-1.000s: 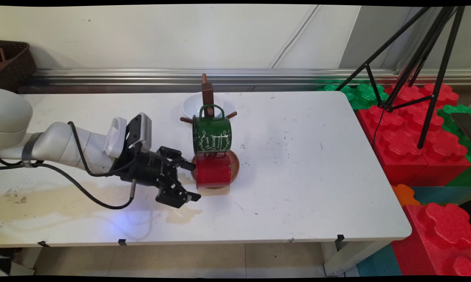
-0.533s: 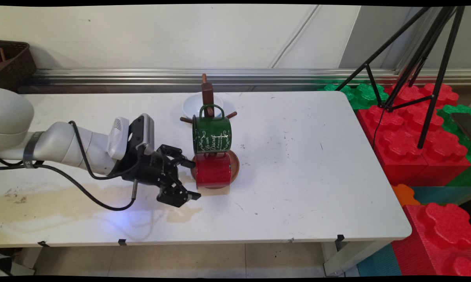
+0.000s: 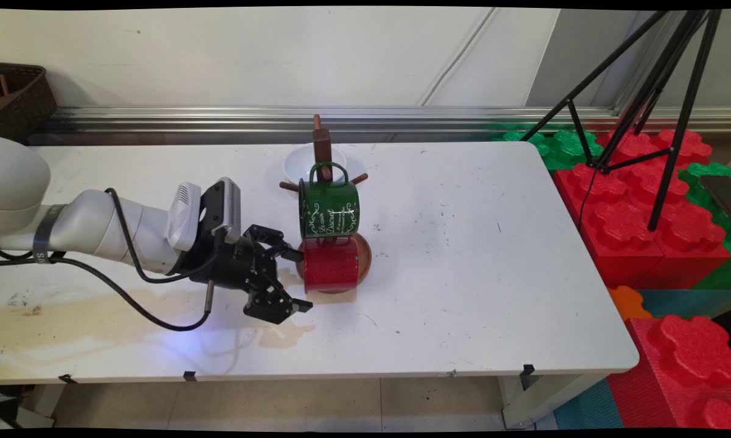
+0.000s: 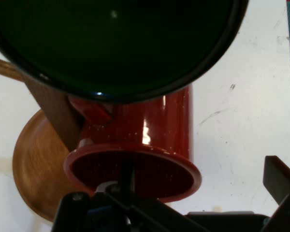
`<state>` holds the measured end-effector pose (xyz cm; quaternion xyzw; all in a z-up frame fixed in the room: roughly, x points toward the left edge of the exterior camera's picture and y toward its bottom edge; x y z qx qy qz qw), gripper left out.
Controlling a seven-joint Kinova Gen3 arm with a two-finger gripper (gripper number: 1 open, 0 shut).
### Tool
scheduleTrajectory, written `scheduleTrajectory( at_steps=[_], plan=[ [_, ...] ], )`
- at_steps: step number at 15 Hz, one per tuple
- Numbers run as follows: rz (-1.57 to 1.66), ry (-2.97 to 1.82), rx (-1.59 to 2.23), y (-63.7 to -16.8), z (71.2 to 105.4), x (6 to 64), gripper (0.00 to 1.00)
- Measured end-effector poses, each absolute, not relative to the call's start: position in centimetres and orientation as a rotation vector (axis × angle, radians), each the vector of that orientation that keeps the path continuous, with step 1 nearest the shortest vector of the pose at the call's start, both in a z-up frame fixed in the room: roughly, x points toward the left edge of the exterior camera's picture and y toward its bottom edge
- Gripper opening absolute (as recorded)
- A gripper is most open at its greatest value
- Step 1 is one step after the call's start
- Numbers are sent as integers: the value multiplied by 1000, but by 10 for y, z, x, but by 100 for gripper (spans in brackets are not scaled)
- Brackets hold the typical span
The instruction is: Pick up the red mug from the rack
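Observation:
A red mug [image 3: 332, 264] hangs on its side low on a wooden mug tree [image 3: 322, 143], its open mouth facing left. A green mug [image 3: 329, 210] with white lettering hangs just above it. My gripper [image 3: 300, 280] is open right at the red mug's mouth. The upper finger is by the rim and the lower finger is outside the mug near the table. In the hand view the red mug [image 4: 135, 154] fills the middle, with the green mug [image 4: 116, 43] above and the tree's round wooden base [image 4: 34, 169] to the left. One finger stands before the mouth. The other finger [image 4: 280, 179] is off to the right.
A white bowl [image 3: 298, 161] sits behind the mug tree. A dark basket [image 3: 19, 97] stands at the back left. Right of the white table [image 3: 463, 274] are red and green foam blocks [image 3: 639, 231] and a black tripod [image 3: 657, 121]. Brownish stains mark the near left of the table.
The hand is still in the same place by the red mug's mouth. The mugs have not moved.

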<state>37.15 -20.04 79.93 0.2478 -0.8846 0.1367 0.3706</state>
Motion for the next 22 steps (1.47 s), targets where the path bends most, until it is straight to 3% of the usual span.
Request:
scheduleTrajectory(
  at_steps=[22],
  plan=[
    [339,-2209,696,-203,790,355,100]
  ],
)
